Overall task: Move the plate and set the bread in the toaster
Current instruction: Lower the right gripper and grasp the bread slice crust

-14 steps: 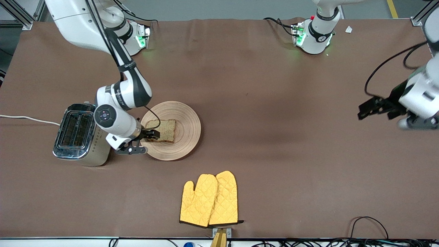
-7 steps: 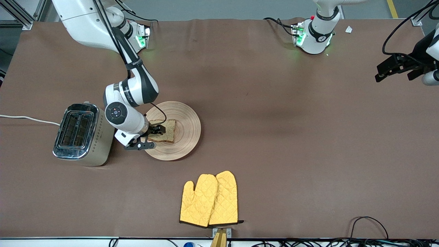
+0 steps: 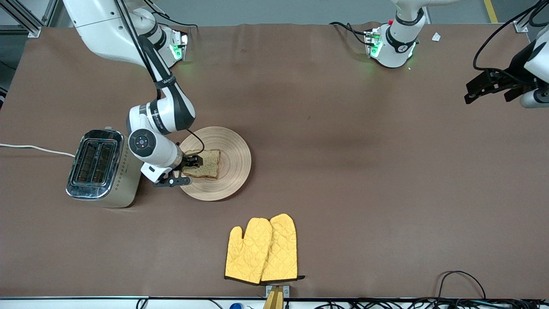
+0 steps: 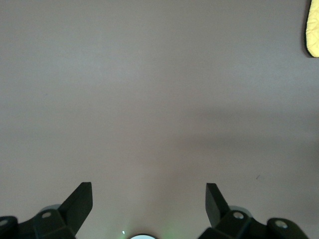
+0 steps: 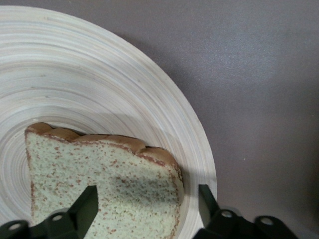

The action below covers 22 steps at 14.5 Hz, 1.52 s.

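Note:
The light-wood plate point(image 3: 233, 154) lies beside the cream toaster point(image 3: 101, 169), toward the right arm's end of the table. The brown bread slice point(image 3: 208, 165) lies flat on the plate. My right gripper point(image 3: 191, 163) is open, low over the bread's edge on the toaster side. In the right wrist view the gripper point(image 5: 148, 201) has one finger over the bread point(image 5: 114, 179) and the other over the plate's rim point(image 5: 99, 84). My left gripper point(image 3: 482, 88) is open and empty, over bare table at the left arm's end; the left wrist view point(image 4: 148, 199) shows only cloth under it.
A pair of yellow oven mitts point(image 3: 261, 249) lies nearer to the front camera than the plate; one tip shows in the left wrist view point(image 4: 313, 30). The toaster's white cord point(image 3: 34, 149) runs off the table's edge. A brown cloth covers the table.
My left gripper has swung away from the front camera, toward its base's edge of the table. My right gripper has shifted a little at the bread's edge. The bread and plate have not moved.

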{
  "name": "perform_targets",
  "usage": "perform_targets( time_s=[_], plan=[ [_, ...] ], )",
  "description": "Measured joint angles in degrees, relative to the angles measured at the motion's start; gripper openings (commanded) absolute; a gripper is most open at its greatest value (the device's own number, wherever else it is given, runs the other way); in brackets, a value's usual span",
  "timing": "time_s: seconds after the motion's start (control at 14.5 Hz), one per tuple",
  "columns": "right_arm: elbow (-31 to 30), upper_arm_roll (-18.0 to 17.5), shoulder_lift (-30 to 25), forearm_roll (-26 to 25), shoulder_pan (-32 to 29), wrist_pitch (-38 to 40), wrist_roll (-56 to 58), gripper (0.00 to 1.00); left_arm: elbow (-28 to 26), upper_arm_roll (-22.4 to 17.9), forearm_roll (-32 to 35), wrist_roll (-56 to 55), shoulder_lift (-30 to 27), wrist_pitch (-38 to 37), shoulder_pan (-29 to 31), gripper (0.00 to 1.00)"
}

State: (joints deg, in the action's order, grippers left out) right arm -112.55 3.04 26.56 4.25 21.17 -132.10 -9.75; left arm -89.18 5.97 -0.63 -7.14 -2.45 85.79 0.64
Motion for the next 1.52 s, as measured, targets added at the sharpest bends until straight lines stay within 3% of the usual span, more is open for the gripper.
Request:
perform_targets(
  time_s=[0.21, 0.76, 1.1, 1.52],
  plan=[
    [-0.2, 0.1, 0.0, -0.5, -0.4, -0.1, 0.2, 0.57, -1.0, 0.6, 0.1, 0.0, 0.0, 1.3, -0.1, 1.0],
    [-0.9, 0.2, -0.1, -1.1, -2.9, -0.3, 3.3, 0.49, -1.0, 1.7, 0.1, 0.0, -0.3, 1.2, -0.2, 1.0],
    [-1.2, 0.0, -0.3, -1.1, -2.9, -0.5, 3.5, 0.36, -1.0, 1.7, 0.2, 0.0, -0.4, 1.1, -0.1, 1.0],
    [-1.3, -0.2, -0.3, -1.1, -2.9, -0.7, 3.5, 0.3, -1.0, 1.7, 0.2, 0.0, -0.4, 1.0, -0.1, 1.0]
  ],
)
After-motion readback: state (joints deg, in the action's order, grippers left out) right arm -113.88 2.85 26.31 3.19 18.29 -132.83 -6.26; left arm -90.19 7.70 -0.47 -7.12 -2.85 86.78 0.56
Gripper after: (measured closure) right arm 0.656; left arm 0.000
